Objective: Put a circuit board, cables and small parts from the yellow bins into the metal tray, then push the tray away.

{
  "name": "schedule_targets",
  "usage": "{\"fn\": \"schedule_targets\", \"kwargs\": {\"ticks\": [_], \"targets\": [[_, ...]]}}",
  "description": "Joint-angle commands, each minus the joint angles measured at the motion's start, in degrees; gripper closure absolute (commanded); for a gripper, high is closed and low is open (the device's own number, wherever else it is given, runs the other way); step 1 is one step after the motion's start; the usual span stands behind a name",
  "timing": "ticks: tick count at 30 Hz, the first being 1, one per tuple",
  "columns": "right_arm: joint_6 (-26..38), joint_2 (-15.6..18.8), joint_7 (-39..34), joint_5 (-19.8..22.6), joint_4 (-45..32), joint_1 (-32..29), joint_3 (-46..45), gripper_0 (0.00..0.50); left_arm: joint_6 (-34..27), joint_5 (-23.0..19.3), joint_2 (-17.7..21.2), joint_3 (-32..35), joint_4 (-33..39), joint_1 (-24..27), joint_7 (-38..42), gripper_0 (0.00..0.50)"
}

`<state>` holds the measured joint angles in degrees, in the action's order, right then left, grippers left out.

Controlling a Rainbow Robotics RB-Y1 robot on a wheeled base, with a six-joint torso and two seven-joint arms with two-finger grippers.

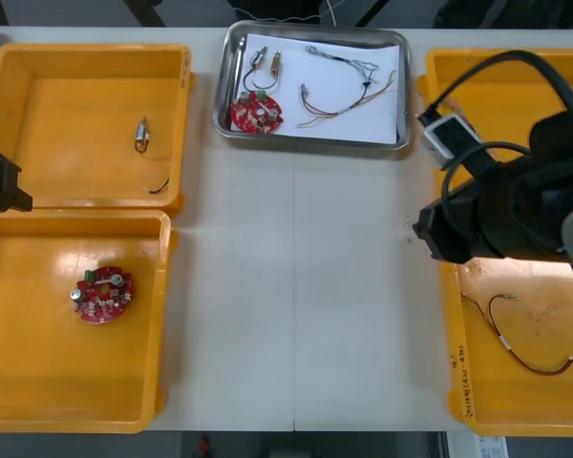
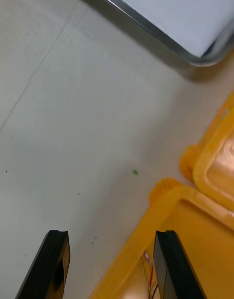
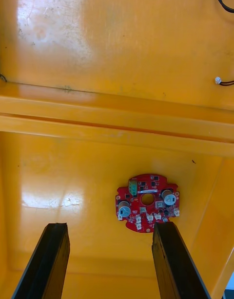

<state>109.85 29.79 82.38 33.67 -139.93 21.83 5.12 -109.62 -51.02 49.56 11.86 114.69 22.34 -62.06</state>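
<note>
Nearest, well short of the metal tray (image 1: 317,30) and left of it, a red circuit board (image 1: 102,294) lies in a yellow bin (image 1: 38,401). The left gripper (image 3: 111,226) hangs left of it and farther off, fingers apart. Right of the tray and nearer, the right gripper (image 2: 109,233) hovers empty, fingers apart, over the table (image 1: 296,286) and the right-hand bin (image 2: 195,230). Inside the tray lie another round board (image 1: 256,113), cables (image 1: 349,91) and 2 small metal parts (image 1: 265,65).

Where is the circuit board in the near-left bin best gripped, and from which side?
By its rim, from straight above, likely: the circuit board lies flat on the bin floor, parts up, clear of the walls, to the right of the open left gripper and nearer.
</note>
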Motion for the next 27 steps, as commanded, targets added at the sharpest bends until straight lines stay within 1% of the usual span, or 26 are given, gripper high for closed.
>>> {"fn": "schedule_targets", "kwargs": {"ticks": [1,6,10,15,22,24,27], "targets": [[0.2,3.6,-4.0,3.9,-3.9,-5.9,-7.6,0.000,-0.4,0.5,-0.4,1.7,1.5,-0.9,-4.6,0.000],[0.2,6.1,-6.3,8.3,-4.8,-10.9,-14.7,0.000,-0.4,0.5,-0.4,1.7,1.5,-0.9,-4.6,0.000],[0.2,7.8,-5.7,9.5,-4.6,-13.7,-19.1,0.000,-0.4,0.5,-0.4,1.7,1.5,-0.9,-4.6,0.000],[0.2,9.7,-5.4,10.6,-2.4,-16.6,-24.5,0.000,-0.4,0.5,-0.4,1.7,1.5,-0.9,-4.6,0.000],[0.2,10.8,-4.4,11.9,4.6,-16.7,-29.4,0.000,-0.4,0.5,-0.4,1.7,1.5,-0.9,-4.6,0.000],[0.2,11.3,-4.2,13.9,7.4,-16.3,-31.0,0.000,-0.4,0.5,-0.4,1.7,1.5,-0.9,-4.6,0.000],[0.2,12.2,-4.0,15.8,10.7,-15.3,-32.3,0.000,-0.4,0.5,-0.4,1.7,1.5,-0.9,-4.6,0.000]]}}
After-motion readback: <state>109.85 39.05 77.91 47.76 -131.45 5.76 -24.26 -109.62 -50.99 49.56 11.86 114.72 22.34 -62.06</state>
